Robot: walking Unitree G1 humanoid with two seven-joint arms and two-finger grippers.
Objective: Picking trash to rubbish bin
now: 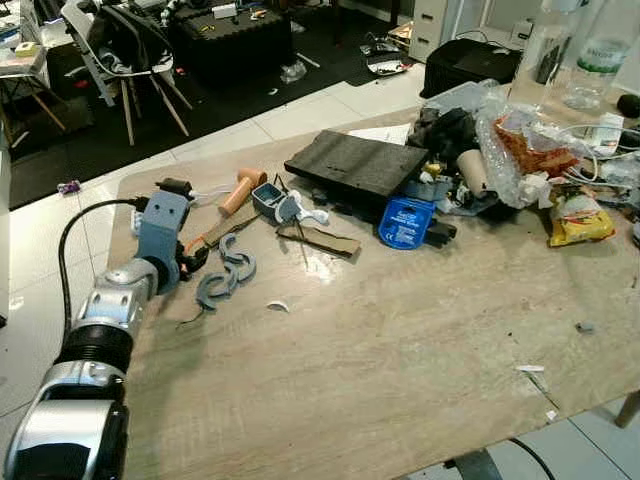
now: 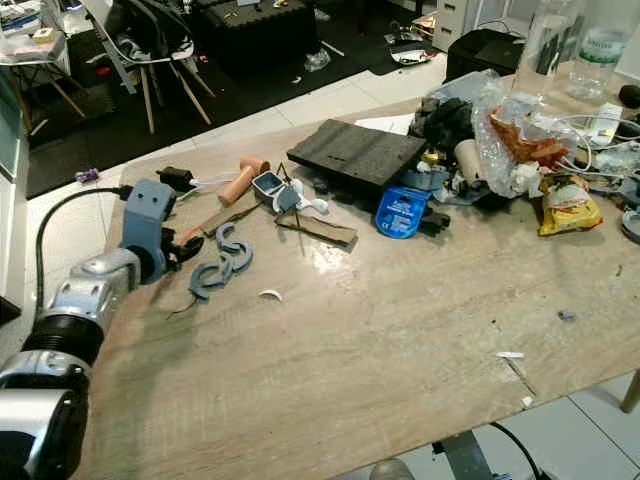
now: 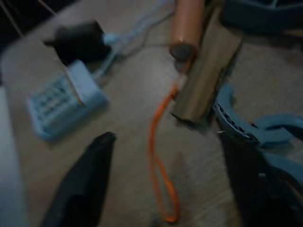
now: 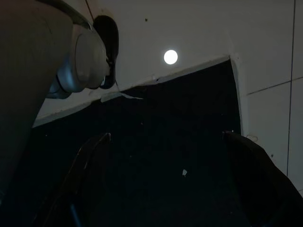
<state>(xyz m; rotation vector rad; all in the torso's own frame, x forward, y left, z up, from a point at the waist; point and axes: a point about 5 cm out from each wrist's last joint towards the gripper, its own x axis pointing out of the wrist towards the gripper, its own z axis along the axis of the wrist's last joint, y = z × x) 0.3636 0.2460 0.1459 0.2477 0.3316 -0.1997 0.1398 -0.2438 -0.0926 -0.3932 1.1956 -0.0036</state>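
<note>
While left gripper [image 3: 163, 184] hovers low over table [image 1: 400, 340] near its left edge, fingers spread wide, orange cord [image 3: 161, 165] lies between them, untouched. Brown strip [image 3: 206, 75] and blue clips [image 1: 225, 272] just beside. Trash heap [image 1: 510, 150] sits well apart at far right. Right gripper [image 4: 165, 179] hangs parted over dark floor.

Wooden table [image 1: 400, 340], white chair [image 1: 120, 50], black case [image 1: 470, 62], tiled floor [image 1: 300, 115].
</note>
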